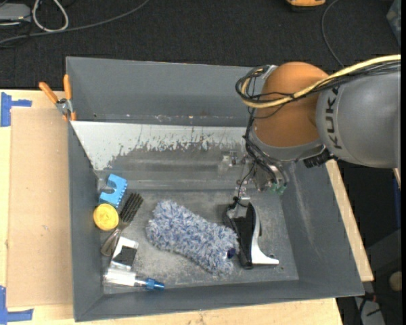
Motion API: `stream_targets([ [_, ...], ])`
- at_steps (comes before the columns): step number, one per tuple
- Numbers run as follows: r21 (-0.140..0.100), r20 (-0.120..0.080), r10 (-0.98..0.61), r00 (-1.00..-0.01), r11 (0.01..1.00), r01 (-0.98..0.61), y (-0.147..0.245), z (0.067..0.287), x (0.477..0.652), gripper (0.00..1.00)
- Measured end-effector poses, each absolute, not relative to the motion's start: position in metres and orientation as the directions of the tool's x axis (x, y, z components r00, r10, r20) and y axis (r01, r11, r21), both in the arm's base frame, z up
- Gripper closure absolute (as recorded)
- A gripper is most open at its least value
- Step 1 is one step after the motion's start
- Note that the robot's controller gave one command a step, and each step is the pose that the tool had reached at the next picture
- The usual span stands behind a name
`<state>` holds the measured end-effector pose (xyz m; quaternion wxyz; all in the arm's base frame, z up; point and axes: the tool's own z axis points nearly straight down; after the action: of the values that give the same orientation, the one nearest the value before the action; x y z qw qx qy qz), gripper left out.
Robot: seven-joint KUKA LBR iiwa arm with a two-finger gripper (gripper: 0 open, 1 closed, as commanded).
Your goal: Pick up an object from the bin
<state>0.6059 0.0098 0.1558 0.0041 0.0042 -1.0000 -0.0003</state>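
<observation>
- While the gripper (242, 205) hangs low at the right centre of the bin (312, 239), it sits right over the upper end of a black tool (246, 239) with a white foot.
- That tool lies just right of the fuzzy blue duster (189, 237) and seems to touch it along its left side.
- Released or clenched? I cannot tell, because the gripper's tip blends into the tool's dark top.
- The tool looks like the one to go for, since it is the nearest thing.
- To do this well, come straight down on the black neck, square across its narrow width.
- Stay clear of the duster's pile so no fluff gets pinched.
- Close firmly. The tool looks hard and smooth, so it may slip or swing about its white end.
- Lift straight up, away from the right wall.
- The yellow disc (105, 217), the brush (130, 207) and the other bits lie well apart at the left and are no bother.
</observation>
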Motion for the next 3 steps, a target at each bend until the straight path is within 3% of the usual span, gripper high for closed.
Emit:
stream_targets([
  [1, 0.001, 0.001, -0.008, -1.0, 1.0, -0.008, 0.01, 0.16, 0.608, 0.0],
  [2, 0.001, 0.0, -0.171, -0.985, 0.985, -0.171, 0.03, 0.089, 0.55, 0.0],
  [3, 0.001, -0.004, -0.172, -0.985, 0.985, -0.172, 0.046, 0.126, 0.529, 0.0],
])
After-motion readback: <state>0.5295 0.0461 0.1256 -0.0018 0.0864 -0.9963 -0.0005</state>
